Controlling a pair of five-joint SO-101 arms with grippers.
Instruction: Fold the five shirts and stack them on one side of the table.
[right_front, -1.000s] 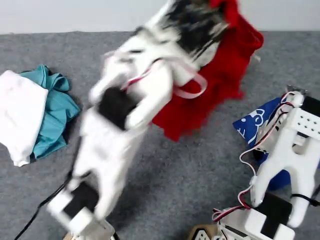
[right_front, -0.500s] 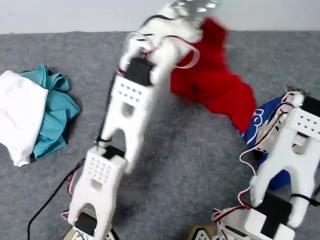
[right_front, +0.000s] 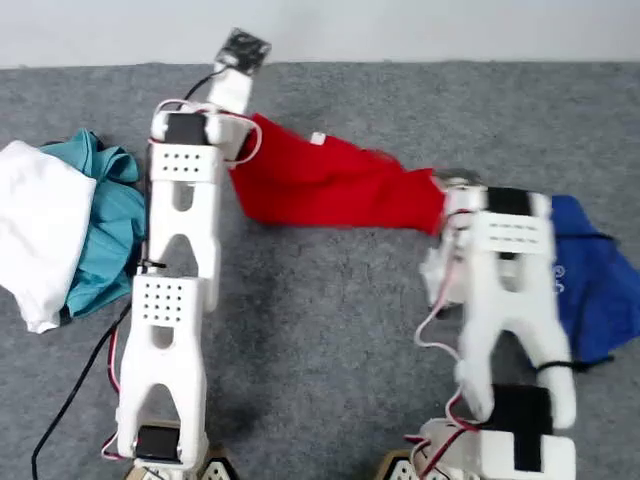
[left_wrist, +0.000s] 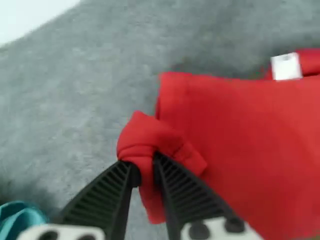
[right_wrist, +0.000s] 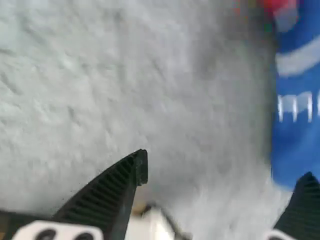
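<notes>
The red shirt (right_front: 330, 185) lies drawn out in a long band on the tabletop (right_front: 330, 340). One end is bunched into a wad that our left fingers (left_wrist: 167, 180) clench, and the rest runs away from them toward our right arm. Our right fingers (right_wrist: 125, 175) are spread wide around bare tabletop, with the blue shirt (right_wrist: 295, 100) just beside one tip. We judge the step in hand to be laying the red shirt flat for folding. To do it well, our right fingers should close low on a corner of the free end rather than on a wad, and both arms should then draw apart gently so the cloth settles without lifting. The white label (left_wrist: 286, 66) just beyond our left fingers likely marks the collar and tells us which end we hold. The thick pinch there may leave a crease, so a re-grip at a corner seems wise. The far edge of the tabletop is near our left fingers, which leaves little room that way. The open room lies on the near side of the shirt, between our arms. The white shirt (right_front: 40, 230) and teal shirt (right_front: 110, 220) sit close beside our left arm, and the blue one could easily be snagged.
</notes>
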